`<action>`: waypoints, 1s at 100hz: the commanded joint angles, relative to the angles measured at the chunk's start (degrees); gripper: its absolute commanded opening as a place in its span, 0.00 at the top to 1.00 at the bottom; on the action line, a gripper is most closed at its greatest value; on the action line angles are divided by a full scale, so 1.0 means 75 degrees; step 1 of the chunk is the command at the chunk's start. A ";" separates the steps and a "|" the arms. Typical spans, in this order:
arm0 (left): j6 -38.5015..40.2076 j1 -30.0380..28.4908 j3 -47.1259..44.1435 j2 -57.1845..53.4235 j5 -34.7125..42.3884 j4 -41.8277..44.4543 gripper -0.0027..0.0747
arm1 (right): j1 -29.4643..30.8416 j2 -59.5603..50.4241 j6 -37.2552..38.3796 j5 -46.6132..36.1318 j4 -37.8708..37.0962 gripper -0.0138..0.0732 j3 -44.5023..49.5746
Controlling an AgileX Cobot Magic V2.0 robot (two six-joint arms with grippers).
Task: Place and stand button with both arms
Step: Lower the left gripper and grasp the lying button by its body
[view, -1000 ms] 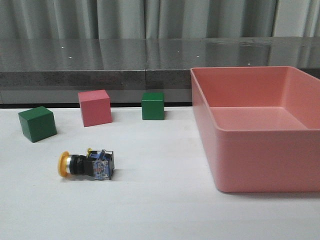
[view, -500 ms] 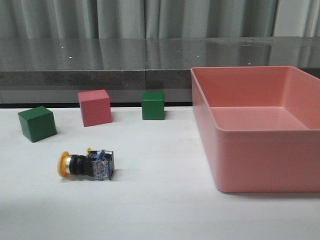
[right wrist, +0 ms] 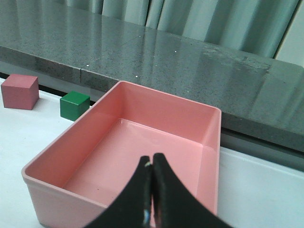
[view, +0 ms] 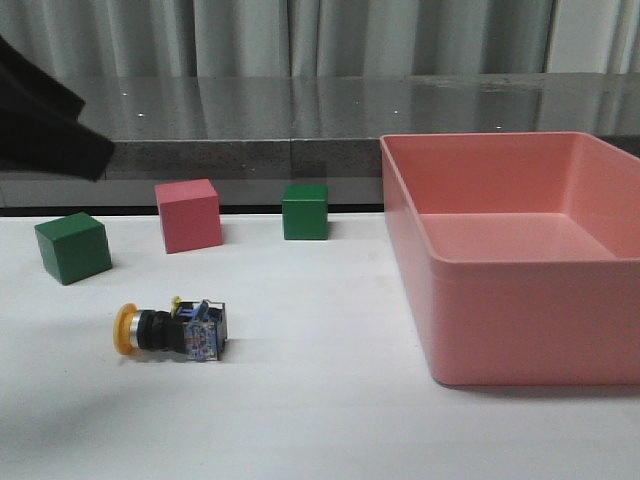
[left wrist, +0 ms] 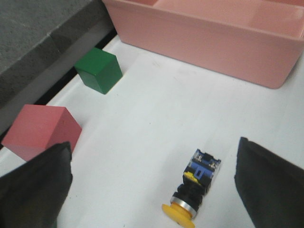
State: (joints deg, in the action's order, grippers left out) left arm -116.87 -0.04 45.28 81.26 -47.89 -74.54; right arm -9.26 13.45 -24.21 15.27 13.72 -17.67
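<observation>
The button [view: 170, 331] lies on its side on the table [view: 320, 420], near the cubes. The left gripper [left wrist: 154, 185], spread wide, hangs above it (cap nearest); lower squarely astride the black body. The right gripper [right wrist: 152, 190] is pinched closed short of the bin [right wrist: 209, 142].

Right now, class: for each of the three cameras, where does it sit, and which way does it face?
Front: low, facing forward over the table at the button, cubes and pink bin; left arm at the upper left.
Left wrist: above the button, between open left gripper fingers.
Right wrist: short of the bin, right gripper shut.
All share the bin.
</observation>
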 commanded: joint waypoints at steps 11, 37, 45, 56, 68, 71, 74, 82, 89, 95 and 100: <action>-0.2136 0.0040 0.0221 0.0913 -0.0620 -0.1191 0.12 | 0.0063 0.0061 0.0010 -0.0622 0.0094 0.91 -0.0211; -0.3842 0.0040 0.0221 0.2371 -0.1684 -0.1311 0.12 | 0.0063 0.0061 0.0010 -0.0622 0.0094 0.91 -0.0211; -0.4072 0.0040 0.0221 0.2751 -0.1763 -0.1311 0.13 | 0.0063 0.0061 0.0010 -0.0622 0.0094 0.91 -0.0211; -0.4176 0.0040 0.0221 0.3124 -0.1774 -0.1317 0.14 | 0.0063 0.0061 0.0010 -0.0622 0.0094 0.91 -0.0211; -0.4438 0.0040 0.0221 0.3479 -0.1746 -0.1346 0.14 | 0.0063 0.0061 0.0010 -0.0622 0.0094 0.91 -0.0211; -0.4513 0.0040 0.0221 0.3561 -0.1746 -0.1403 0.14 | 0.0063 0.0061 0.0010 -0.0622 0.0094 0.91 -0.0211; -0.4553 0.0040 0.0221 0.3613 -0.1746 -0.1477 0.14 | 0.0063 0.0061 0.0010 -0.0622 0.0094 0.91 -0.0211; -0.4552 0.0040 0.0227 0.3824 -0.1746 -0.1576 0.15 | 0.0063 0.0061 0.0010 -0.0622 0.0094 0.91 -0.0211; -0.4552 0.0040 0.0227 0.3933 -0.1692 -0.1590 0.19 | 0.0063 0.0061 0.0010 -0.0622 0.0094 0.91 -0.0211; -0.4552 0.0040 0.0227 0.4019 -0.1606 -0.1590 0.28 | 0.0063 0.0061 0.0010 -0.0622 0.0094 0.91 -0.0211; -0.4552 0.0040 0.0227 0.4092 -0.1498 -0.1568 0.39 | 0.0063 0.0061 0.0010 -0.0622 0.0094 0.91 -0.0211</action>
State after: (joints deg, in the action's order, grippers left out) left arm -150.75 -0.04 46.01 113.30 -56.34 -83.87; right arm -9.26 13.45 -24.21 15.27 13.72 -17.67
